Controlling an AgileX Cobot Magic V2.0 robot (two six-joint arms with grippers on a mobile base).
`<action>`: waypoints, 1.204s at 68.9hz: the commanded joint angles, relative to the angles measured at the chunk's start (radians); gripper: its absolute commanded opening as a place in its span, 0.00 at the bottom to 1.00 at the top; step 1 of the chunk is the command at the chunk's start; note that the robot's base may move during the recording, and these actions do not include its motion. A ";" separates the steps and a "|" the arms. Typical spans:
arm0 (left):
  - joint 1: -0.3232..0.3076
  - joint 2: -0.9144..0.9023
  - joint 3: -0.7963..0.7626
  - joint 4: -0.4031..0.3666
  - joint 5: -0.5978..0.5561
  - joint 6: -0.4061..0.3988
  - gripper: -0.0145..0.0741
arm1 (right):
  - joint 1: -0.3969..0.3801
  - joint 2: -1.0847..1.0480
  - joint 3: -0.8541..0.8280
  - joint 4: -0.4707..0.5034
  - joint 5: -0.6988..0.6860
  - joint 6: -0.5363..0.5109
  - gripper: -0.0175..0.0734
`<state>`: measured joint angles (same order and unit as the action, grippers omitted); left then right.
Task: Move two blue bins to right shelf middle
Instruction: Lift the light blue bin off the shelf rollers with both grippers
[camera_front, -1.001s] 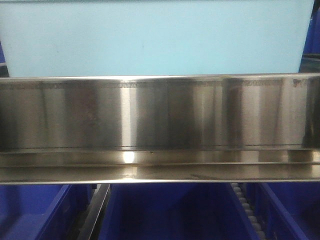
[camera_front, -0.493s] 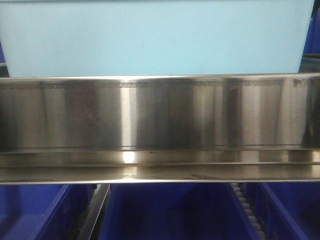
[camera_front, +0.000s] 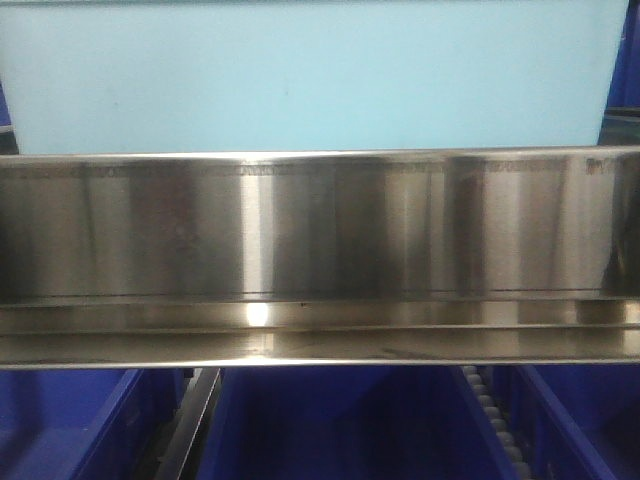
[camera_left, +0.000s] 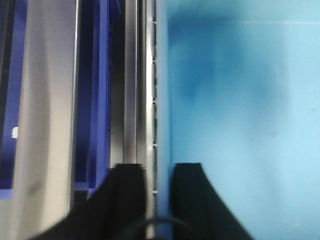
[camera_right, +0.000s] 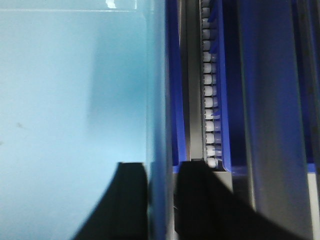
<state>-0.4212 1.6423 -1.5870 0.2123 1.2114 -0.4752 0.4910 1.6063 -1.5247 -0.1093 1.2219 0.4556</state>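
- Pale blue bin (camera_front: 300, 75) across the whole top of the front view, plain smooth side facing out, seated just behind and above the shelf rail, lower edge hidden by it. Only one tub visible from here; no telling whether a second is nested inside.
- Steel front rail (camera_front: 320, 230) of the shelf tier right below, edge to edge, brushed and shiny, streaked with vertical reflections, with a narrower lip beneath.
- Dark blue bins (camera_front: 340, 425) on the tier underneath, side by side, only the upper parts in frame.
- Roller track (camera_front: 495, 420) slanting down between two of those dark tubs; again in the right wrist view as a column of small pale rollers (camera_right: 210, 90) just beside the pale tub's wall.
- Left gripper (camera_left: 159, 167) astride the tub's left wall: one black finger (camera_left: 187, 200) inside over the pale floor, the other outside against the steel strip. Clamped on the wall, by the look of it, with no gap showing.
- Right gripper (camera_right: 162, 165) mirrored on the opposite wall: inner finger (camera_right: 132, 200) over the pale interior, outer one down by the rollers. Pinched tight on the rim too.
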 joint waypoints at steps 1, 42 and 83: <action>-0.007 0.000 -0.006 -0.001 -0.009 -0.001 0.09 | 0.000 -0.003 0.001 -0.015 -0.001 -0.001 0.05; -0.007 0.000 -0.008 0.016 -0.033 -0.001 0.04 | 0.000 -0.003 0.001 -0.015 -0.028 -0.001 0.01; -0.065 -0.143 -0.236 0.132 0.010 -0.051 0.04 | 0.063 -0.087 -0.244 -0.155 -0.010 0.033 0.01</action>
<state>-0.4759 1.5341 -1.7767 0.3258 1.2438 -0.5171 0.5387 1.5337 -1.7103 -0.2058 1.2299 0.4884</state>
